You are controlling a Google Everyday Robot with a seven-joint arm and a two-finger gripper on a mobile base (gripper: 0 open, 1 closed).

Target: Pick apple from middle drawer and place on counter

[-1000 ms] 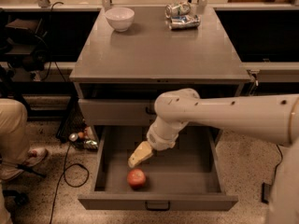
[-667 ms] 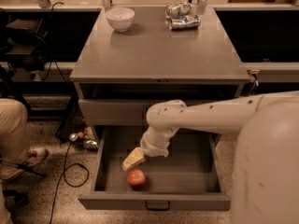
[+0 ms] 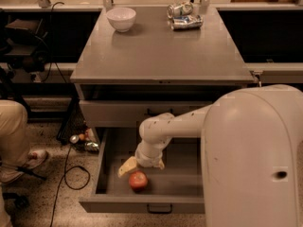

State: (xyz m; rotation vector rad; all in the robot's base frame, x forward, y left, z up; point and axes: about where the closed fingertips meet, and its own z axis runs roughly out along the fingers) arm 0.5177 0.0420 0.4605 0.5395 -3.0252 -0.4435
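We have the gripper [image 3: 141,169] low inside the drawer [image 3: 118,205], just behind the apple [image 3: 138,179]. The apple sits on the drawer floor, close to the front panel and left of the middle. The gripper looks spread: one pale finger [image 3: 126,167] juts out to the left and a second tip shows on the right, with nothing pinched between them. We cannot tell whether either finger touches the apple.

The first risk we see is rolling. The apple is round and the floor is flat, so a finger that comes down on its top or brushes its side would likely push it away instead of straddling it. An off-centre squeeze could also make it pop out sideways.

The front panel is the second worry. With the apple so near it, a reach forward may jam a finger against the panel, or wedge the apple there.

The lift worries us less. The arm [image 3: 175,126] reaches down in front of the closed upper drawer front [image 3: 118,113] and the bench [image 3: 161,51] edge. We judge that a straight rise would clear both.

On the bench, a release from any height may send the apple rolling toward an edge. The bowl [image 3: 121,18] and cans [image 3: 184,17] stand at the far side, well apart from the open middle.
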